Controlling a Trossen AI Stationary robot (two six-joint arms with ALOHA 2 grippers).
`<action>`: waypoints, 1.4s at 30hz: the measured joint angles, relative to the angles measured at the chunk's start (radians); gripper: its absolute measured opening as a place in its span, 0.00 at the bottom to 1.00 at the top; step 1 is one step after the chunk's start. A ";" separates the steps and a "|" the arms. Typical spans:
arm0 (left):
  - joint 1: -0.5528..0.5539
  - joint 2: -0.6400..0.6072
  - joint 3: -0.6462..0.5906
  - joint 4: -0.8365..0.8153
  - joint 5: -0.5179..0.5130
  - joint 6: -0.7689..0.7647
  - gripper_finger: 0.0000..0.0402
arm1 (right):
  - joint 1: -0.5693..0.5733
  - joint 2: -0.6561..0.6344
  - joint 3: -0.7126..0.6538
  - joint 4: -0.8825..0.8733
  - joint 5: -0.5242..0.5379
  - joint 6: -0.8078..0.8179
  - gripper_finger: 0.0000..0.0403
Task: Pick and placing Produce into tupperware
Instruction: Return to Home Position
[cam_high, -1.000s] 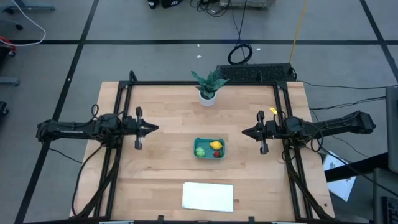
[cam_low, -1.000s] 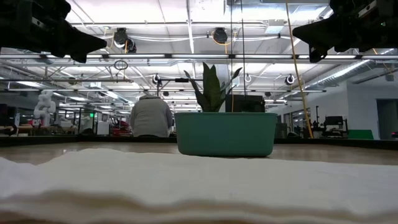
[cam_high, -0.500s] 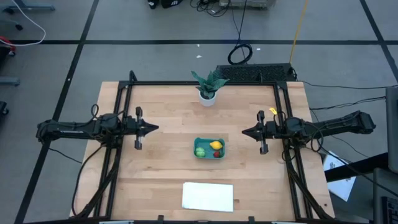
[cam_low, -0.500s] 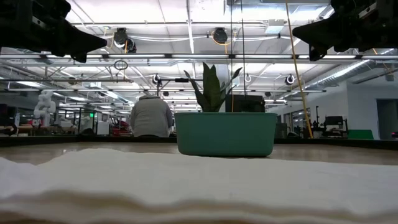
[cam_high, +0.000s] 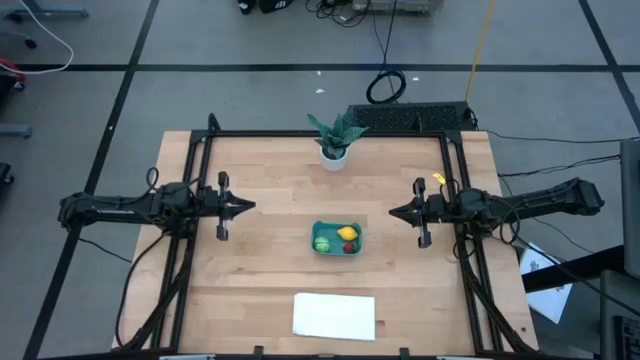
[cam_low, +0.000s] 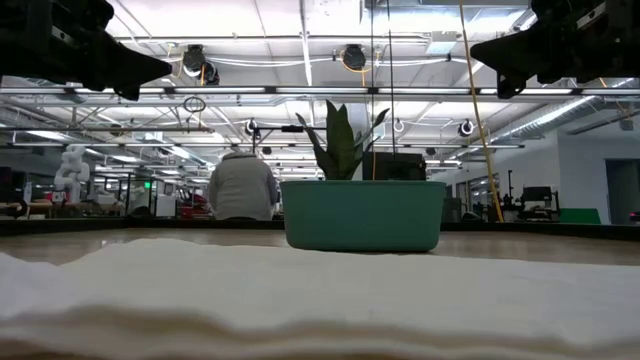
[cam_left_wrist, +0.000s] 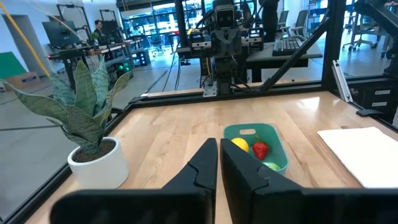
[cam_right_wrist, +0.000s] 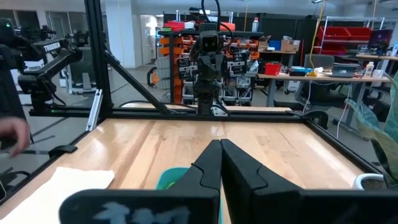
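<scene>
Seemingly done: green, lemon, red, all 3 inside tub, middle of surface. Raised either side, well apart from tub: left hand, right hand, each with fingers together, empty. Nothing left to load; only parking arms.

Bare tabletop on both sides of the tupperware; potted plant well behind, white sheet near in front.
</scene>
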 joint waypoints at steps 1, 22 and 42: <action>0.000 0.000 0.000 0.000 0.000 0.000 0.05 | 0.000 0.000 0.000 0.000 0.000 0.000 0.00; 0.000 0.000 0.000 0.001 0.000 0.000 0.06 | 0.000 0.000 0.000 0.000 0.000 -0.003 0.00; 0.000 0.000 0.000 0.001 -0.001 0.000 0.07 | 0.000 0.000 0.000 -0.001 0.000 -0.003 0.00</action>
